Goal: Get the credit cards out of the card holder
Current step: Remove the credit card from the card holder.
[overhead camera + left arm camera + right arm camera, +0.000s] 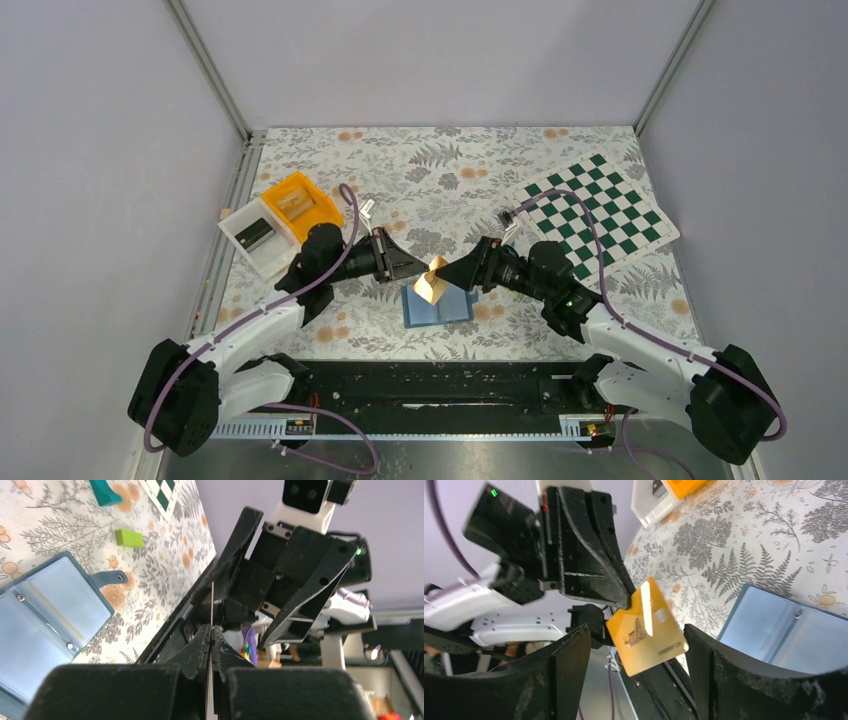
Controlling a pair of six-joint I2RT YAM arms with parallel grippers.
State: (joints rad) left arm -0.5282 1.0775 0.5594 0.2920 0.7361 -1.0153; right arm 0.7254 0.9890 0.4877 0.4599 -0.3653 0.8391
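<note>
- My left pincer [211,636] is clenched on the edge of an orange-tan credit card [646,630], holding it up in the air above the table.
- My right pincer [456,277] is released, its jaws spread wide to either side of that card; I see no contact with it.
- The blue card holder [440,306] lies unfolded on the floral table cover [470,180], just below the raised card.
- A lime-green block [129,538] and a teal block [104,492] lie on the cover beyond the holder.
</note>
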